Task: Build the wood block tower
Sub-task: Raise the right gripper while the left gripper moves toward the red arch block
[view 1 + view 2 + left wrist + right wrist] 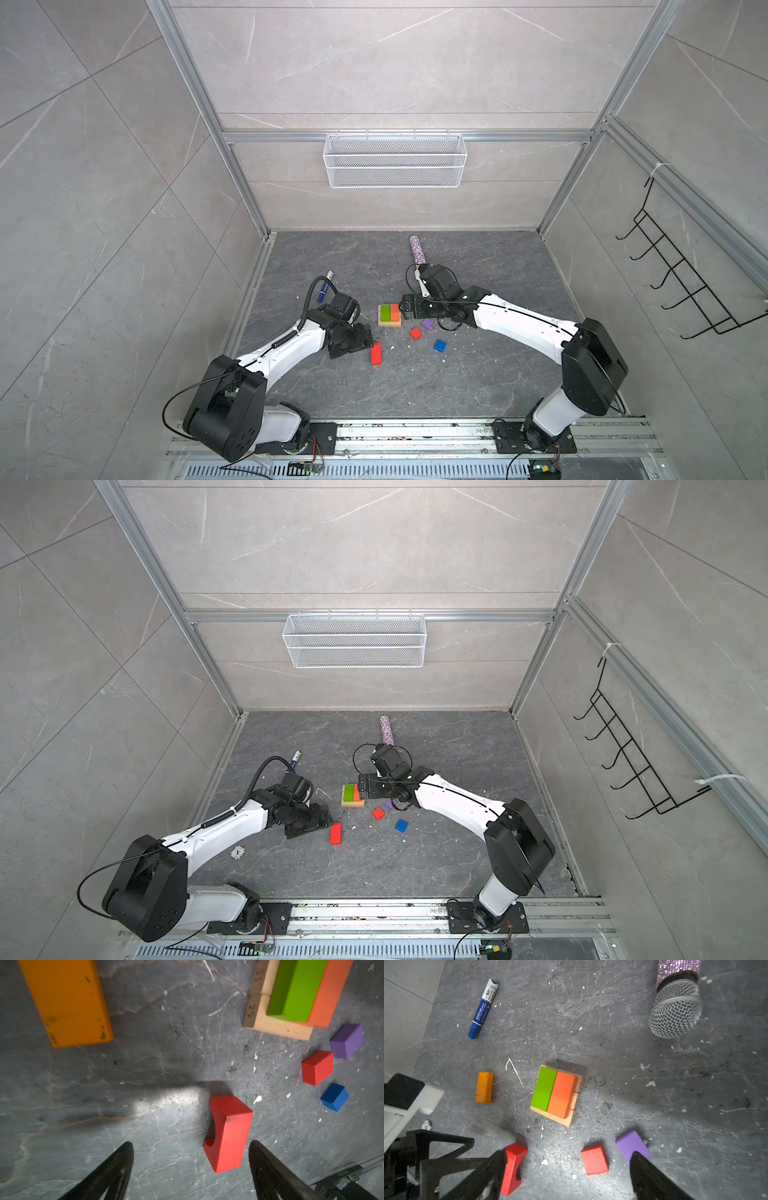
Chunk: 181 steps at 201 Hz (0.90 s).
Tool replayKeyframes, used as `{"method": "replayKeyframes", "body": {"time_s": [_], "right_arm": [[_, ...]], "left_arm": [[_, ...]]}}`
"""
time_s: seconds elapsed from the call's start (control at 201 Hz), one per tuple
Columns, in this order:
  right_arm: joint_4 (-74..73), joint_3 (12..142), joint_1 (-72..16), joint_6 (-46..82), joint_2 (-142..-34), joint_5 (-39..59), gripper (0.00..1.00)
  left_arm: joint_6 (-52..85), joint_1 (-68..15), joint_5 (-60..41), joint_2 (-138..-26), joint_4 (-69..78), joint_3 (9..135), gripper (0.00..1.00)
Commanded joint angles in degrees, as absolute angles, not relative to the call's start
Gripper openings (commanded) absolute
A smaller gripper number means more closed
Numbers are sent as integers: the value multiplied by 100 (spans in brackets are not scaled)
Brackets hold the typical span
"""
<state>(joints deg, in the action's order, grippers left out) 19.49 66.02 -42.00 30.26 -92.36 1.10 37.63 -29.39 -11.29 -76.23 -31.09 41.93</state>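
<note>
Smooth red blk (233, 1136) w/ arch notch

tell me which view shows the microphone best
The right wrist view: the microphone shows its mesh head and the start of its glittery handle, large and close. Both top views show only the glittery handle; the right arm hides the head. The left wrist view does not show it.
</note>
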Motion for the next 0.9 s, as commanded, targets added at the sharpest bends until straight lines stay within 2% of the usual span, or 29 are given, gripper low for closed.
{"method": "replayKeyframes", "body": {"time_s": [0.0,0.368,0.896], "right_arm": [[1921,6361,-4210,2927,-8860,-152,93],[1818,6155,-4210,3016,-8605,-327,92],[1976,6169,-4201,3058,-8401,-443,91]], "left_arm": [[4207,-3116,-1575,-7365,-2839,3968,89],[4913,-3609,-1819,-6939,-2007,3306,91],[5730,-4498,-1483,-7521,-1082,3367,91]]}}
